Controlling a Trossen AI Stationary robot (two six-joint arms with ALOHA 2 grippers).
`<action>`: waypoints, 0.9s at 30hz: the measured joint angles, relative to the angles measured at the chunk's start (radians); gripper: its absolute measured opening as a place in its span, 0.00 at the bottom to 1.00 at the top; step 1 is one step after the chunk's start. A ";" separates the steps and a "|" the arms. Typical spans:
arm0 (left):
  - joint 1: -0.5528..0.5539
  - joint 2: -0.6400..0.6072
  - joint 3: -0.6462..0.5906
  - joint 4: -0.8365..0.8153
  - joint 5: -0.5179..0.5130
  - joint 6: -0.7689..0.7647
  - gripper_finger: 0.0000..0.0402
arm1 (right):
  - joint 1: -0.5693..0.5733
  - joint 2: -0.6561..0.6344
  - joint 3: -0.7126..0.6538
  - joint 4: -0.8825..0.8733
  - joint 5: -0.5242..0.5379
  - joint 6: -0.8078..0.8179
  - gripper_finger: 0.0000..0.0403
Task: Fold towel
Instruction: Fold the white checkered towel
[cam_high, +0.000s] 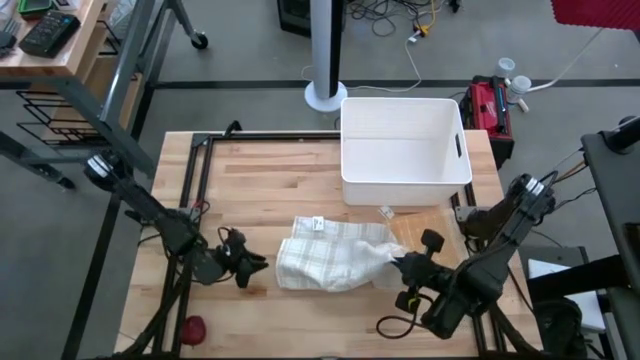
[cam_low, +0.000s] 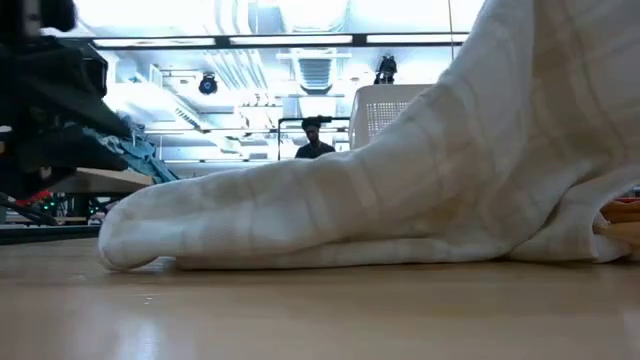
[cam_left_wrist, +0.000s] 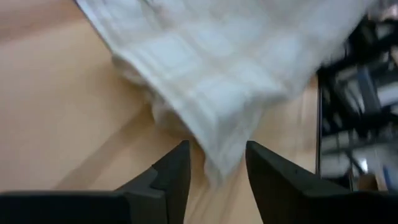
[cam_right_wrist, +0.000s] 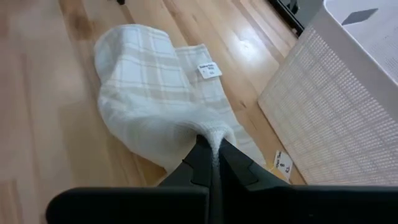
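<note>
From above, we see the towel (cam_high: 330, 255) lying crumpled at the middle of the worktop (cam_high: 260, 175), with the left claw (cam_high: 252, 268) just at its 9 o'clock edge and the right claw (cam_high: 403, 265) at its 3 o'clock end, below the white bin (cam_high: 405, 150). In the left wrist view our left claw (cam_left_wrist: 216, 163) stands open, a towel corner (cam_left_wrist: 217, 155) lying loose just beyond its fingertips. In the right wrist view our right claw (cam_right_wrist: 211, 154) is closed tight on a pinch of the towel (cam_right_wrist: 155, 93).

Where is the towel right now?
From above, the towel lies bunched near the middle of the wooden table, just in front of the white bin. The right claw pinches its right end, and the left claw sits beside its left edge.
</note>
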 joint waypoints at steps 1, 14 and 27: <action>0.004 0.009 0.000 0.016 -0.030 0.000 0.36 | -0.001 0.008 0.000 0.001 -0.005 0.006 0.00; 0.131 0.160 0.000 0.131 -0.028 -0.184 0.40 | -0.001 0.016 0.000 0.016 0.007 0.006 0.00; 0.200 0.364 0.000 0.445 0.058 -0.086 0.40 | -0.001 0.017 0.000 0.023 0.008 0.004 0.00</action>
